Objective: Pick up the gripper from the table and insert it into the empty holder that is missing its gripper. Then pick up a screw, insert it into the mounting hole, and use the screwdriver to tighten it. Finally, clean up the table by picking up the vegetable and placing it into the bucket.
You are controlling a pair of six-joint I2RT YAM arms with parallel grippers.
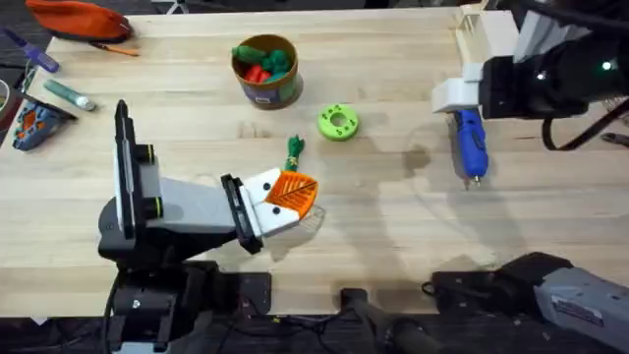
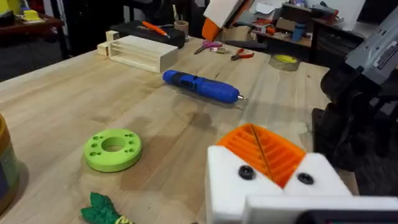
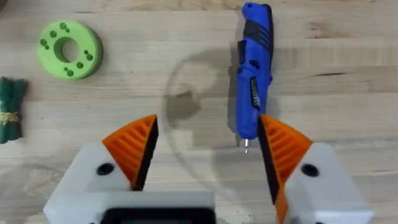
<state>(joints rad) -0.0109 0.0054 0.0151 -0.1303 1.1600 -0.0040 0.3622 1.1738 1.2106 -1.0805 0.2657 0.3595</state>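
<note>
Right now your left arm lies low across the near left of the table, forearm stretched toward the middle, with its left gripper [image 1: 285, 197] just short of the vegetable [image 1: 294, 150]. Your right arm is up at the far right, and its right gripper [image 3: 208, 149] hangs above the screwdriver [image 1: 471, 144], looking down on it.

From overhead you see the bucket [image 1: 265, 71] on the far side of the table, holding red and green toy pieces, the green disc [image 1: 338, 122] between it and the screwdriver, and the vegetable lying just near of the disc.

Your left wrist camera adds the pale wooden box [image 2: 138, 51] beyond the screwdriver [image 2: 201, 86], and the vegetable's leafy end [image 2: 101, 209] close beside the disc [image 2: 112, 149]. Your right wrist camera gives the screwdriver [image 3: 255, 74] lengthwise, its metal tip pointing between the pads, close to the orange pad on that side, with the disc [image 3: 69, 49] and the vegetable [image 3: 11, 109] off to one side.

On the left gripper, the orange pads sit pressed together with nothing between them, so it is clenched and empty. On the right gripper, the orange pads stand wide apart, released, touching nothing.
</note>
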